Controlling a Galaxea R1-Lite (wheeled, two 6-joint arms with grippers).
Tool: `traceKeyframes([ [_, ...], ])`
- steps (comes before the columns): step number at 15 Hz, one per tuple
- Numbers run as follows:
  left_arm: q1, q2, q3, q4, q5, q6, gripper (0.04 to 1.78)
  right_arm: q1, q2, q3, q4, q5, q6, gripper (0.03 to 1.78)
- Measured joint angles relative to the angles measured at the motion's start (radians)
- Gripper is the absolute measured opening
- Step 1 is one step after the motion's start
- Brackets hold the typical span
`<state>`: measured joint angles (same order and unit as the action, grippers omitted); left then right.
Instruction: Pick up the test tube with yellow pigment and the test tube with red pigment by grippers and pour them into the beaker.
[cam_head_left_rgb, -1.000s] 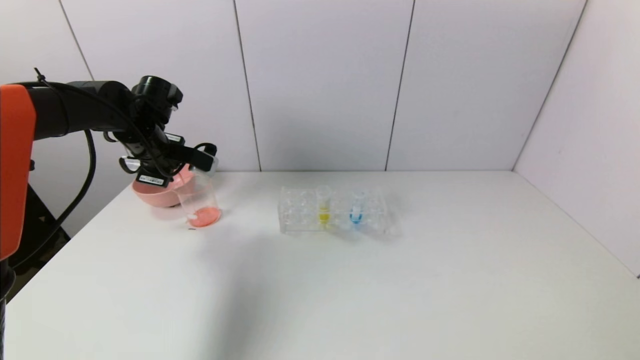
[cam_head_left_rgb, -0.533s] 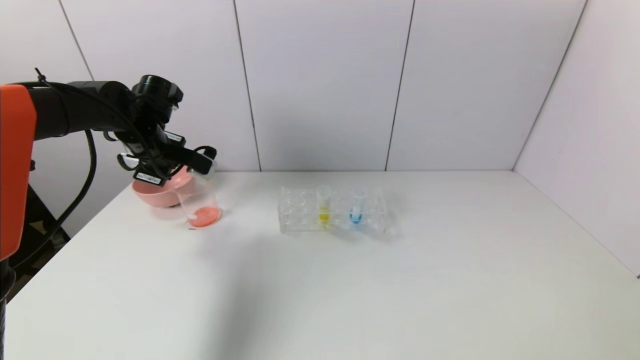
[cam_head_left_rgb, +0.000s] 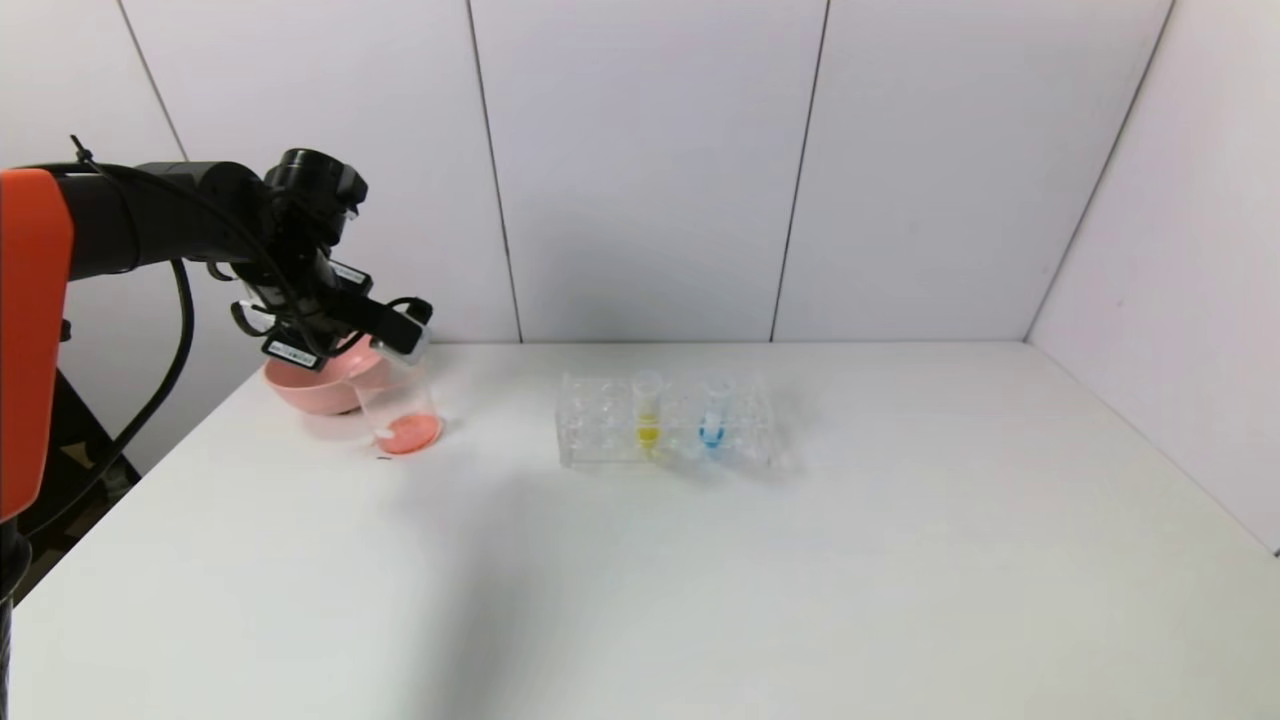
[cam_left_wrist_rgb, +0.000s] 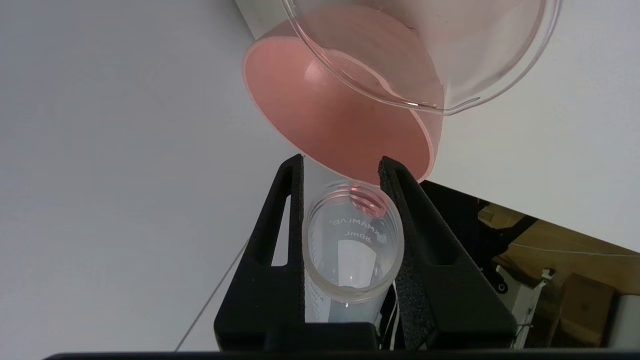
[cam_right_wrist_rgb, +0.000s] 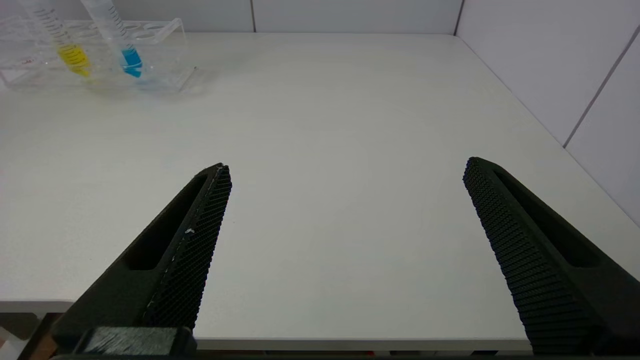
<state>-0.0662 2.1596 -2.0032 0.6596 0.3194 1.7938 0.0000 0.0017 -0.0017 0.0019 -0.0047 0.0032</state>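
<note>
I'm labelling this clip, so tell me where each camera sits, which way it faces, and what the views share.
Head view: on the robot's head, looking forward and down at the table; the left arm shows, its left gripper above the beaker.
Left wrist view: on the left wrist, looking along the fingers shut on the test tube with red pigment, toward beaker and pink bowl.
Right wrist view: on the right wrist, over the table edge; right gripper open.
Shared: the test tube with yellow pigment appears in head and right wrist views.

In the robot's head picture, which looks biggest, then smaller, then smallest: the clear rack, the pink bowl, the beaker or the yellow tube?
1. Clear rack, widest.
2. Pink bowl, partly hidden by the left gripper.
3. Beaker.
4. Yellow tube, the thinnest.
</note>
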Motion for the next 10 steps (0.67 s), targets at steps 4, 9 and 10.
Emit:
traceKeyframes([
  [4,-0.001,-0.001,0.0,-0.006,0.039,0.032,0.52,0.0,0.0,0.0,0.0,0.0,0.0,1.7],
  [9,-0.003,-0.003,0.0,-0.005,0.04,0.034,0.52,0.0,0.0,0.0,0.0,0.0,0.0,1.7],
  [10,-0.003,-0.004,0.0,-0.005,0.038,0.033,0.52,0.0,0.0,0.0,0.0,0.0,0.0,1.7],
])
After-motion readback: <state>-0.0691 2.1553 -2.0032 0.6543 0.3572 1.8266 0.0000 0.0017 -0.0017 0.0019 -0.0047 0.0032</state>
